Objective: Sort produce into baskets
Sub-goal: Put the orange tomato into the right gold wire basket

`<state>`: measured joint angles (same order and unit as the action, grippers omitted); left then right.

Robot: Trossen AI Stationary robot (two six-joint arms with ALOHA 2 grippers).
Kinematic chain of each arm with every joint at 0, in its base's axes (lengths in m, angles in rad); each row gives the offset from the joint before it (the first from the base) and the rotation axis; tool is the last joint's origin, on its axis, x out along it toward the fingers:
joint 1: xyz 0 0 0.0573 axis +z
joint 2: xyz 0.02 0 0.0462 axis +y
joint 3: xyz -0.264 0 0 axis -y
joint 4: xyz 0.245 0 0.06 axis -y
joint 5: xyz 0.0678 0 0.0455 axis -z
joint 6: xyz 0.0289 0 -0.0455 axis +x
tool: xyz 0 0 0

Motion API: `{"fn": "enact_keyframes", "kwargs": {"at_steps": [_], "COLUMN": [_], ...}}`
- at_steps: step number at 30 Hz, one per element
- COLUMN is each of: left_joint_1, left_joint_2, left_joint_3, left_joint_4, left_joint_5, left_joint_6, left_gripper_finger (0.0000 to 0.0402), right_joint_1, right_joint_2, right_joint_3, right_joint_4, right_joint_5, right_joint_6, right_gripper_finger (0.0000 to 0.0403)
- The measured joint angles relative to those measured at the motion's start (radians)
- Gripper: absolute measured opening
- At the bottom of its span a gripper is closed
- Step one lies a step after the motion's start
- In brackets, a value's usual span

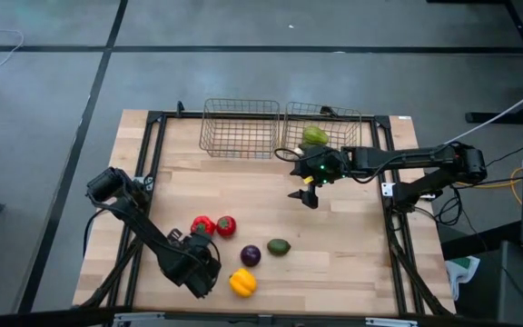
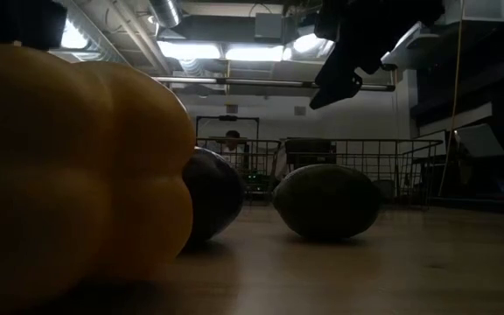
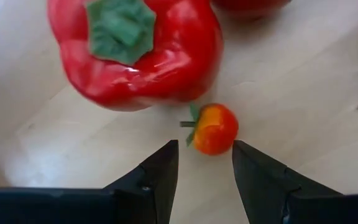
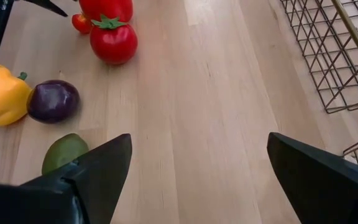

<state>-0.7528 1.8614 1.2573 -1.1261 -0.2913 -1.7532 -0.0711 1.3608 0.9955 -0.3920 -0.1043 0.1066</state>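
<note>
Presently, sorting is barely begun: at least two pieces binned, six loose, as far as can be seen.

Left gripper (image 1: 205,247): low over the near-left of the table, jaws apart, the tiny orange tomato (image 3: 215,129) lying just ahead of the fingertips, nothing held. Judged to be lining up on that piece.

Red pepper (image 1: 202,225): on the boards, touching or nearly touching the red tomato (image 1: 226,225) beside it. Unsorted.

Yellow pepper (image 1: 242,282): near front edge, beside the left arm. Unsorted.

Purple ball (image 1: 251,255): just behind the yellow pepper. Unsorted.

Dark green piece (image 1: 279,246): right of the purple ball, a small gap between. Unsorted.

Left basket (image 1: 241,128): wire, at the far edge, nothing visible inside.

Right basket (image 1: 327,130): wire, beside its twin; holds a light green piece (image 1: 314,136) and more beside it, partly hidden. The only items sorted.

Right gripper (image 1: 309,196): raised over the mid-table in front of the right basket, jaws wide apart, empty.

Surface: pale wooden plank table (image 1: 352,254), black frame along its sides.

Room: grey floor with dark seams around the table; in the low view, ceiling strip lights, ducting, and a person far behind the baskets.
</note>
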Motion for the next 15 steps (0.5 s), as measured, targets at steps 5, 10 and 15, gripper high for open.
{"fn": "enact_keyframes", "kwargs": {"at_steps": [5, 10, 15], "left_joint_1": [0.001, 0.001, 0.004], "left_joint_2": [0.000, 0.000, 0.000], "left_joint_3": [-0.056, -0.103, -0.127], "left_joint_4": [0.101, 0.138, 0.150], "left_joint_5": [-0.002, -0.008, -0.014], "left_joint_6": [-0.003, -0.025, -0.031], "left_gripper_finger": [0.0147, 0.0147, 0.0147], "right_joint_1": [0.000, 0.000, 0.000], "right_joint_2": [0.000, 0.000, 0.000], "right_joint_3": [0.000, 0.000, 0.000], "right_joint_4": [0.000, 0.000, 0.000], "right_joint_5": [0.000, -0.001, -0.001], "right_joint_6": [0.000, 0.000, 0.000], "right_gripper_finger": [0.0374, 0.0374, 0.0374]}}
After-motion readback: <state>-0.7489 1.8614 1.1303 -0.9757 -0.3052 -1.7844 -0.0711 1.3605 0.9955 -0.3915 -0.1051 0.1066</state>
